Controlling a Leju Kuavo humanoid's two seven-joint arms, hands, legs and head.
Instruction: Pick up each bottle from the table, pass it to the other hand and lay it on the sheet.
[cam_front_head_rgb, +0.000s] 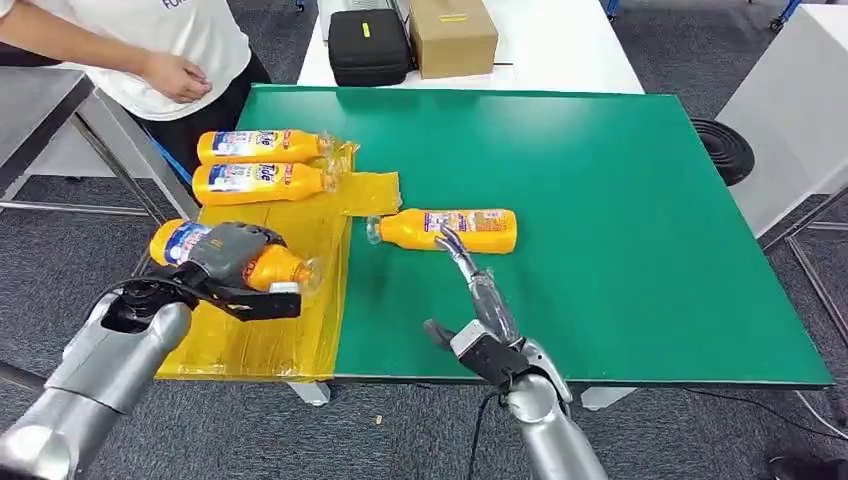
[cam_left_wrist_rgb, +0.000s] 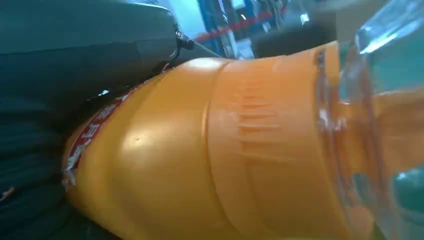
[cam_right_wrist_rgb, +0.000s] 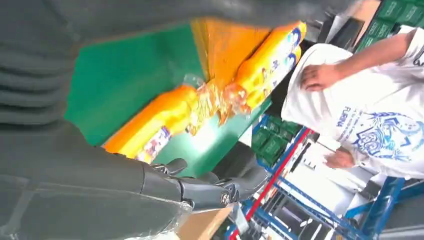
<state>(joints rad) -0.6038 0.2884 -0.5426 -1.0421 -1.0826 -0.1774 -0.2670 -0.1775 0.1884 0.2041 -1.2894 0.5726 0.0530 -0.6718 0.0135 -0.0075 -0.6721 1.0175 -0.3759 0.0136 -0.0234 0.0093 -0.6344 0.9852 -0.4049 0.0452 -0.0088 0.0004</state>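
Note:
My left hand (cam_front_head_rgb: 228, 262) grips an orange bottle (cam_front_head_rgb: 180, 243) lying sideways, just above the near part of the yellow sheet (cam_front_head_rgb: 260, 335); the left wrist view shows that bottle (cam_left_wrist_rgb: 225, 165) pressed against the hand (cam_left_wrist_rgb: 75, 50). Two more orange bottles (cam_front_head_rgb: 260, 146) (cam_front_head_rgb: 255, 183) lie side by side on the far end of the sheet. Another bottle (cam_front_head_rgb: 455, 229) lies on the green table (cam_front_head_rgb: 620, 230) just right of the sheet. My right hand (cam_front_head_rgb: 480, 300) is open, its fingers raised well above the table.
A person in a white shirt (cam_front_head_rgb: 160, 40) stands at the table's far left corner with a hand (cam_front_head_rgb: 175, 75) near the edge. A black case (cam_front_head_rgb: 368, 45) and a cardboard box (cam_front_head_rgb: 452, 35) sit on the white table behind.

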